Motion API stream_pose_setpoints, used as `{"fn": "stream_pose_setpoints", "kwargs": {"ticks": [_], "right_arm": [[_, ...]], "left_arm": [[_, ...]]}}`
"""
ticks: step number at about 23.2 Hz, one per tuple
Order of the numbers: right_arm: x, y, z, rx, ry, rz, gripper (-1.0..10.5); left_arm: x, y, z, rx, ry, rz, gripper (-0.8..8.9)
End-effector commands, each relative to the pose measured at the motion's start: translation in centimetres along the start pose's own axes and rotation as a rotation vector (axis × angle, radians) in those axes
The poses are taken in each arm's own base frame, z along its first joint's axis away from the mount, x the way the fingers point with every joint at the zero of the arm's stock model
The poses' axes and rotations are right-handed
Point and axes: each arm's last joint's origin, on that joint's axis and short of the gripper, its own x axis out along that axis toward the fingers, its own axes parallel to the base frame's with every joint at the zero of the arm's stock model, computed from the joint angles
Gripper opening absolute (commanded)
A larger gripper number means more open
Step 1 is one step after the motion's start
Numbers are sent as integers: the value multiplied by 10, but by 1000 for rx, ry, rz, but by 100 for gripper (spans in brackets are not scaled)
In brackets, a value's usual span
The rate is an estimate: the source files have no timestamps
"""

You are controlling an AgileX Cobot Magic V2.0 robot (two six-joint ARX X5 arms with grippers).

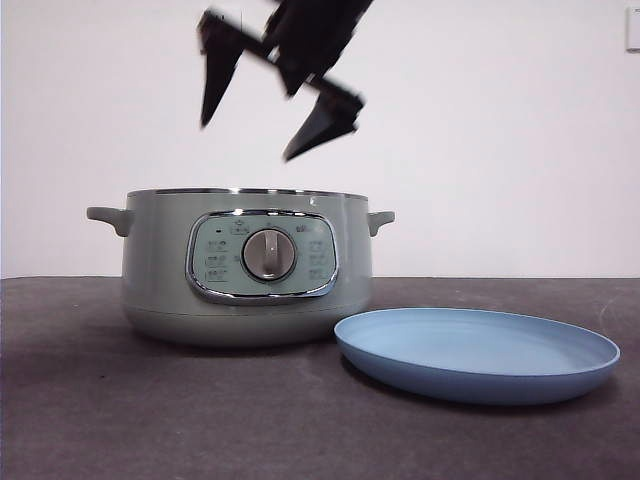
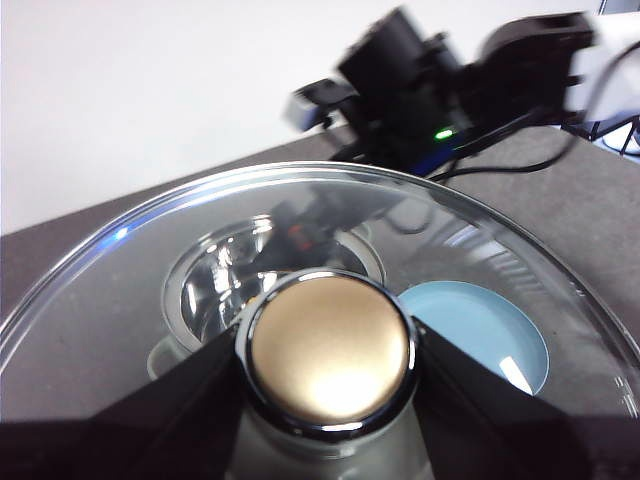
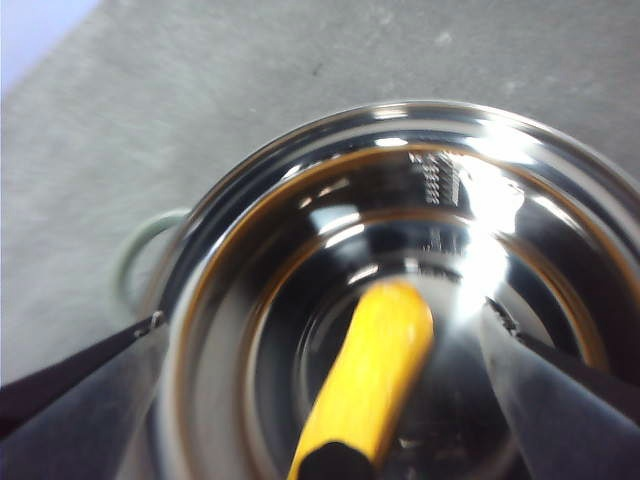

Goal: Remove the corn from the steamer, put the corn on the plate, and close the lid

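Right wrist view alone shows the corn [image 3: 368, 378] lying inside the open steamer [image 1: 247, 268], right gripper [image 1: 262, 128] fingers spread above. Left gripper [image 2: 328, 365] fingers clamp the lid [image 2: 330, 300] knob; the plate [image 1: 478, 352] sits on the desk [image 1: 120, 420].

One round pale sage-green electric steamer [image 1: 247, 265] stands on the table, with two small side handles and one silver dial [image 1: 269, 254] on its panel. One wide shallow light-blue plate [image 1: 478, 353] lies beside it. One yellow-orange oblong corn cob [image 3: 368, 385] lies inside the steel pot. One domed glass lid [image 2: 480, 250] with one round knob [image 2: 330, 350] shows. Two black two-jawed grippers are counted: the left gripper [image 2: 328, 372] and the right gripper [image 1: 262, 122].
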Motion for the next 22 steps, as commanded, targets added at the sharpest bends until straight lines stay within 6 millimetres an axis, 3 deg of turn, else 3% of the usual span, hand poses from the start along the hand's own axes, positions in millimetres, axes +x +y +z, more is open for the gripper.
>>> {"fn": "stream_pose_setpoints", "kwargs": {"ticks": [1,4,8,12,13,16,19,22], "right_arm": [[36,-2,-9,-14,55,-43,626],[66,-8,-26,-14,121,-71,626],[87,-13,-40,-17,172,-102,625],[105,-17,-54,-20,231,-109,525],[108,-18,-58,-19,249,-112,456],[110,-14,-57,-42,234,-96,35],[101,-9,-49,-58,194,-87,-11],[63,-1,-23,-65,95,-79,-11]], "left_arm": [[-4,-1,5,3,-58,0,-9],[-4,-1,5,6,-52,0,-9],[-4,-1,5,8,-52,0,-9],[-4,-1,5,25,-51,1,-9],[-4,-1,5,25,-51,1,-9],[-4,-1,3,22,-38,0,-9],[-4,-1,3,22,-36,0,-9],[-4,-1,3,22,-37,1,-9]]}}
